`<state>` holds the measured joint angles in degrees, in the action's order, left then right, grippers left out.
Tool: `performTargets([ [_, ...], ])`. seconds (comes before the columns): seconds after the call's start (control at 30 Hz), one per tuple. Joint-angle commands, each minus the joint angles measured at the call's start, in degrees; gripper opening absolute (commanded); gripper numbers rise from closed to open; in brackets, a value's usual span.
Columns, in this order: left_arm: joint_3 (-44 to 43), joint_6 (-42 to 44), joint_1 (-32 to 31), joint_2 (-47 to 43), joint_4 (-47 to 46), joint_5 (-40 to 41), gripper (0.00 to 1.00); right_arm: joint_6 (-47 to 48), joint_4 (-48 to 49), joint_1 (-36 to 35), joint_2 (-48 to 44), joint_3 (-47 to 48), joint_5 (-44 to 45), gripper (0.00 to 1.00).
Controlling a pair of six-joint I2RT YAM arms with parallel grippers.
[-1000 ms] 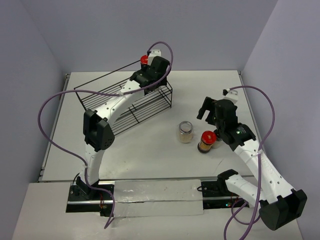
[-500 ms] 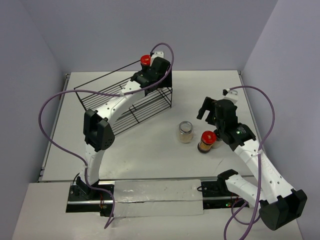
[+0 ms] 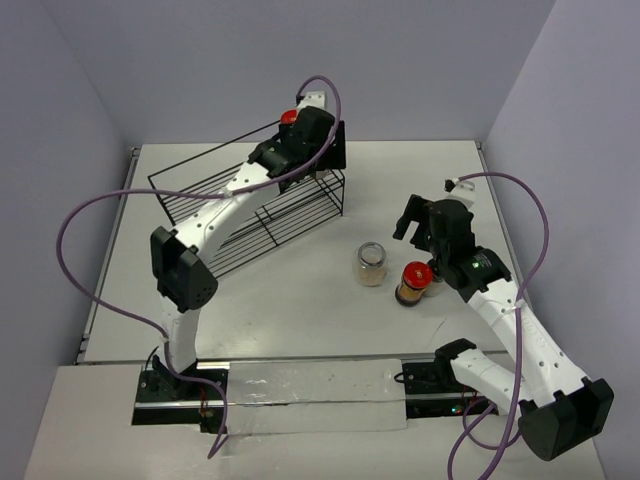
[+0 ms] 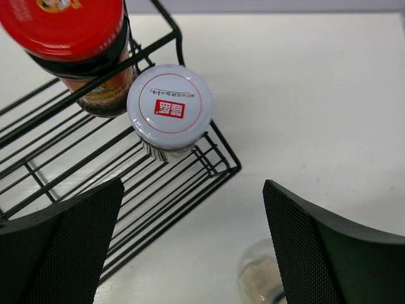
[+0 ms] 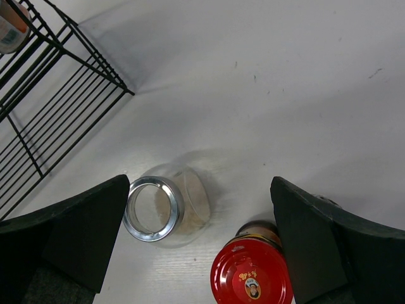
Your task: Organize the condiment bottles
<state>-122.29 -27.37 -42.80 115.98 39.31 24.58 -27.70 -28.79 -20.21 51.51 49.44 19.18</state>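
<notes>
Hovering over the wire rack [image 4: 190,166], left gripper [image 4: 193,250] gapes above shelved red-lidded jar [image 4: 71,35] and grey-lidded jar [image 4: 169,107]; right gripper [image 5: 200,215] (equally spread) overlooks clear jar [image 5: 166,208] beside tabletop red-lidded jar [image 5: 252,278].

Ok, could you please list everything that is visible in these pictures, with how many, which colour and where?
rack: one, black wire, far left of the table
rack jar with red lid: one, dark contents, upper level, rack's end
jar with grey lid: one, lower shelf, same end
clear jar: one, silvery rim, pale contents, on the table right of the rack
table jar with red lid: one, brown contents, close right of the clear jar
table: one, white
cables: two, purple, along the arms
arms: two, white and black, near edge
left claw: open, above the rack's end
right claw: open, above both table jars
</notes>
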Motion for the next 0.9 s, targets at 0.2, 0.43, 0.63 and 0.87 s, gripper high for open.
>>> performTargets([
  [0.2, 2.0, 1.4, -12.4, -9.8, 3.9, 1.5, 0.98, -1.9, 1.1, 0.1, -3.5, -1.3, 4.6, 1.00],
  [0.43, 13.6, -2.7, -16.8, -10.1, 1.2, -6.1, 0.98, -2.5, -1.1, 0.1, -10.4, -3.2, 13.3, 1.00],
  [0.63, 17.2, -8.0, -19.7, -8.4, -0.6, -10.5, 0.97, -3.8, -0.4, 0.1, -20.6, -5.2, 19.4, 1.00],
  [0.87, 14.1, -11.6, -22.7, -2.2, 2.5, -9.3, 0.97, -3.7, -1.5, 0.1, -20.4, -3.3, 21.2, 1.00],
])
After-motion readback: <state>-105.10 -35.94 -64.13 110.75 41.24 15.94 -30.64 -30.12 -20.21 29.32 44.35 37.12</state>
